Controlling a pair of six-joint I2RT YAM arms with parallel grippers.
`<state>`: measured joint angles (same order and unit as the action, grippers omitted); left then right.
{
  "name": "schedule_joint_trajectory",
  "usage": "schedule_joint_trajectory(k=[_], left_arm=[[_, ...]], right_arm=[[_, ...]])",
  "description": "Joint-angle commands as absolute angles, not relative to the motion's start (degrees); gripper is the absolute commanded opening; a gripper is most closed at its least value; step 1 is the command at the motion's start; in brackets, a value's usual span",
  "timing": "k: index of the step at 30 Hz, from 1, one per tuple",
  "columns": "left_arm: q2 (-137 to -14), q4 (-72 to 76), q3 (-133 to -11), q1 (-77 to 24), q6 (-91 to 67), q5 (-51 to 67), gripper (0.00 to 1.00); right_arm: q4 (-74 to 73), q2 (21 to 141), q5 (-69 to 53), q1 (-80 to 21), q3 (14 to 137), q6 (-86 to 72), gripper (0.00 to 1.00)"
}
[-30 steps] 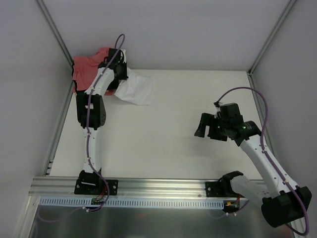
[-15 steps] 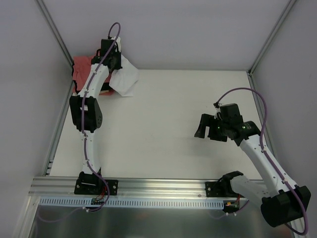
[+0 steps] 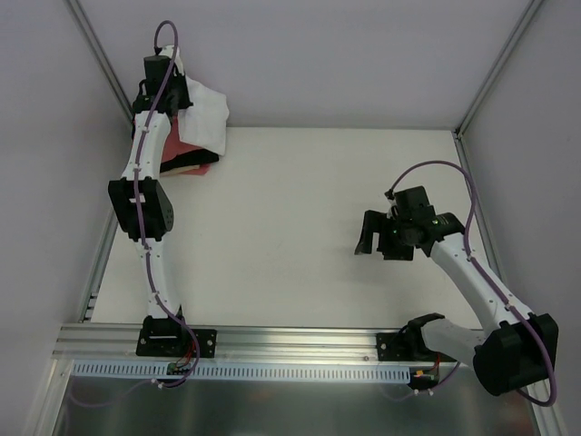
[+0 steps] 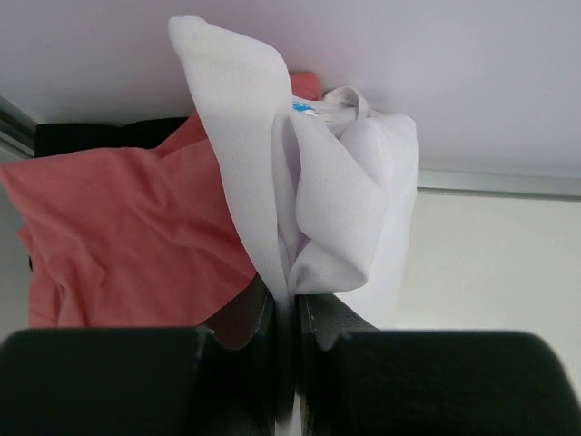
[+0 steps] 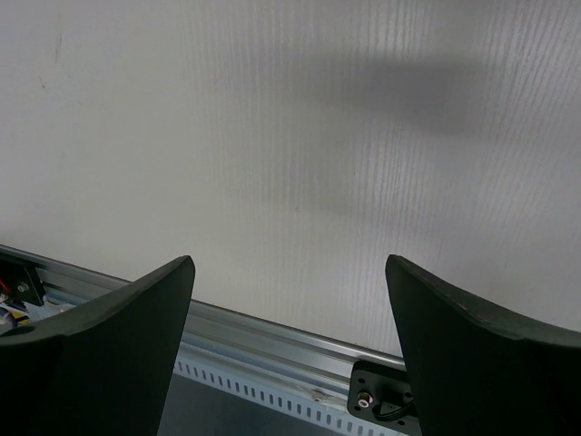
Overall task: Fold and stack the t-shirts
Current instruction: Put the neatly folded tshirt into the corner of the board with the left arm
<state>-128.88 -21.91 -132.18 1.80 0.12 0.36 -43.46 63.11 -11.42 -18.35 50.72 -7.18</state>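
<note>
1. White t-shirt (image 4: 336, 191) dangles in a loose bunch at the upper left of the overhead view. The left gripper (image 4: 289, 304) has its fingers pinched tight on a fold of the cloth.
2. Below it, in that same corner, the salmon-pink shirt (image 3: 182, 143) lies over a black shirt (image 3: 201, 159).
3. Right gripper (image 3: 381, 238) hangs at mid-right over the table (image 3: 290, 209), fingers wide apart and holding nothing.
4. Looks like the stacking step to me, since the tee is being brought over a pile of folded shirts. Next move: carry the tee a little further left over the pile and let it go there, with the right gripper staying idle.

One white tee (image 4: 349, 195) — one salmon-pink tee (image 4: 127, 241) — one black tee (image 4: 95, 136) — beneath them a beige layer and a pink-red one.
</note>
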Motion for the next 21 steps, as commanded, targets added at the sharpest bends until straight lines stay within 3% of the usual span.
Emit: schedule_joint_trajectory(k=[1, 21], left_arm=[[-123.3, -18.0, -135.3, 3.6, -1.9, 3.3, 0.00], [-120.2, -15.4, -139.7, 5.6, -8.6, 9.6, 0.00]], right_arm=[[-42.8, 64.3, -12.0, -18.0, 50.8, -6.2, 0.92], [-41.0, 66.7, -12.5, -18.0, 50.1, -6.8, 0.92]])
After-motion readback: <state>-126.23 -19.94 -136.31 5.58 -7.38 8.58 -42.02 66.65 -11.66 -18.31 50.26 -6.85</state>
